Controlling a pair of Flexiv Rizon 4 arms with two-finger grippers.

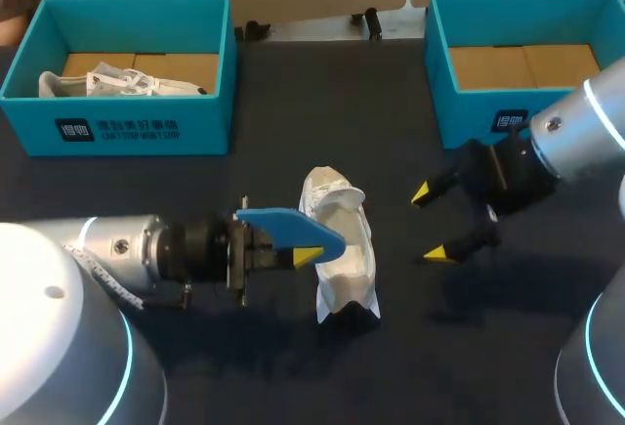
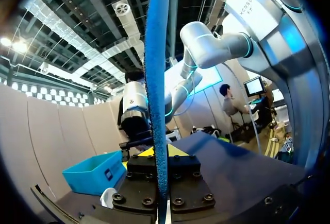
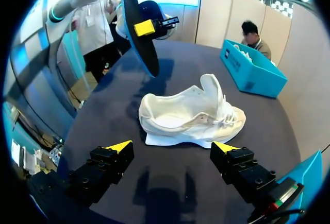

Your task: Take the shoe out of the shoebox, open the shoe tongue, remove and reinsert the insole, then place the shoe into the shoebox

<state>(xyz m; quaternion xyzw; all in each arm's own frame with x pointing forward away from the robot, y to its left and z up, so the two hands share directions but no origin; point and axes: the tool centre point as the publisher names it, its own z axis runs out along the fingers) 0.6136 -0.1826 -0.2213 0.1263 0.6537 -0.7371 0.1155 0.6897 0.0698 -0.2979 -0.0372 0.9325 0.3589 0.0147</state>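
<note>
A white shoe [image 1: 344,249] lies on the dark table, its tongue [image 3: 211,87] lifted; the right wrist view shows the shoe [image 3: 191,113] just ahead of my right gripper. A blue insole [image 1: 288,229] is out of the shoe, held on edge above the shoe's left side by my left gripper [image 1: 309,255]. In the left wrist view the insole [image 2: 156,80] rises between the closed fingers of that gripper [image 2: 157,151]. My right gripper [image 1: 431,222] hovers open to the right of the shoe, its tips wide apart [image 3: 171,147] and holding nothing.
A teal shoebox [image 1: 212,63] at the back left holds another white shoe [image 1: 122,83]. A second teal shoebox [image 1: 439,63] at the back right shows only its cardboard floor. Bare dark tabletop lies in front of the shoe.
</note>
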